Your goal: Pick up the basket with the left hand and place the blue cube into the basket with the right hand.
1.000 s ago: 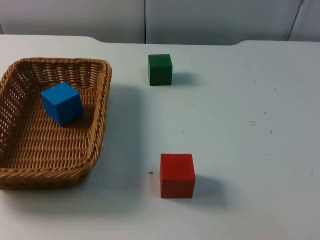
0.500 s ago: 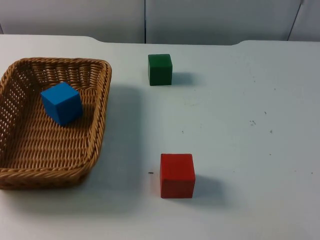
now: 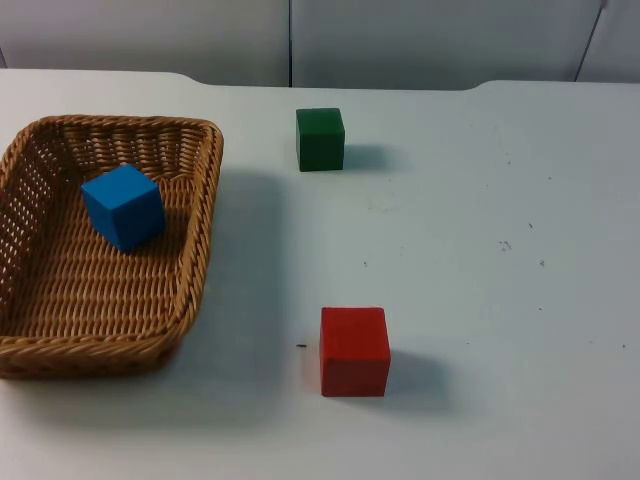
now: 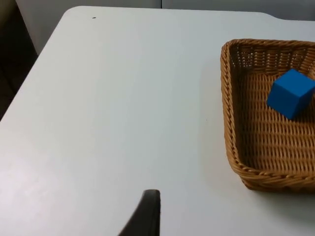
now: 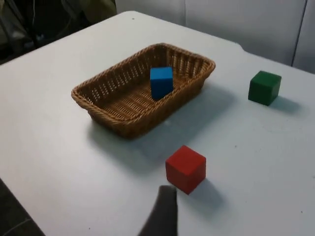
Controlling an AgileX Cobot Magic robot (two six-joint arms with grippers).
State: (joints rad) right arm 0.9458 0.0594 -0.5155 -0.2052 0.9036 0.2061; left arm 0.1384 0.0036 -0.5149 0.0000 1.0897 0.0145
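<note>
White table (image 3: 480,200) holds one basket (image 3: 190,230), three cubes: blue (image 3: 123,206) inside; claw states unclear.

No writing, label, brand, number or sign can be read on anything here. The basket (image 3: 195,230) is plain wicker, and the three cubes (blue (image 3: 123,206), green (image 3: 320,139) and red (image 3: 354,350)) have bare, unmarked faces. The table (image 3: 500,300) and the wall (image 3: 400,40) behind its far edge carry no lettering either.
</note>
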